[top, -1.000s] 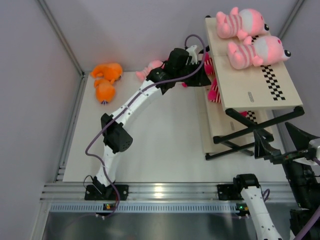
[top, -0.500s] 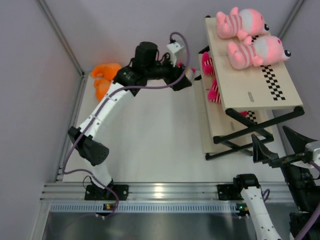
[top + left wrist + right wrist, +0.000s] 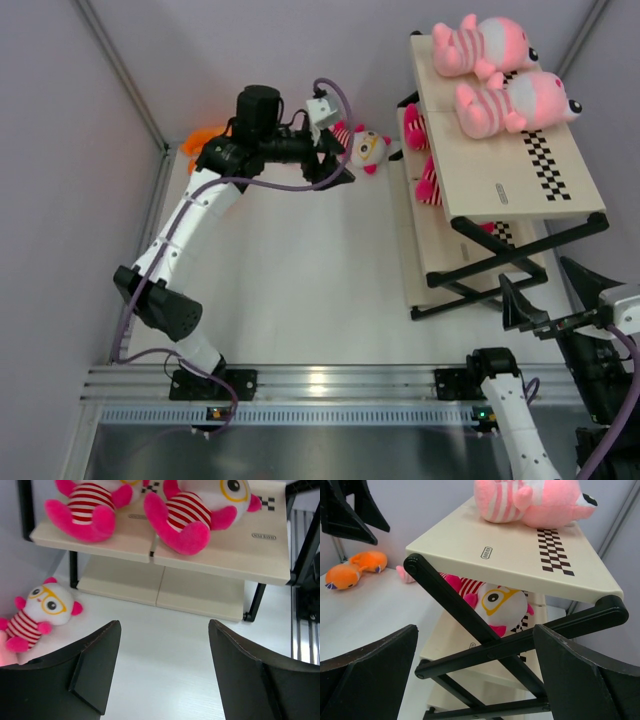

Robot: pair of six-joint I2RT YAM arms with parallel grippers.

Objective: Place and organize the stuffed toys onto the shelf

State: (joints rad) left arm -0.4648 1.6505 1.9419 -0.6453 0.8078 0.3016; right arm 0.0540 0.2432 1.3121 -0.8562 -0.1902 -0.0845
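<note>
The shelf (image 3: pixel 500 170) stands at the right. Two big pale-pink toys (image 3: pixel 482 45) (image 3: pixel 515 100) lie on its top board. Two hot-pink toys (image 3: pixel 87 505) (image 3: pixel 195 510) sit on the middle board (image 3: pixel 225 555). A third hot-pink toy (image 3: pixel 366 150) sits on the table left of the shelf, also in the left wrist view (image 3: pixel 39 611). Orange toys (image 3: pixel 355 567) lie at the back left, partly hidden by the left arm in the top view. My left gripper (image 3: pixel 335 165) is open and empty beside the loose hot-pink toy. My right gripper (image 3: pixel 545 300) is open and empty near the shelf's front legs.
The shelf's black crossed frame (image 3: pixel 470 625) is close in front of my right gripper (image 3: pixel 475 680). A pale-pink plush bit (image 3: pixel 402 572) lies on the table near the orange toys. Walls and metal posts close the back and left sides.
My left gripper has pulled back leftward from the shelf's middle board, empty, uncovering the hot-pink toy on the table. My right gripper has shifted slightly.
</note>
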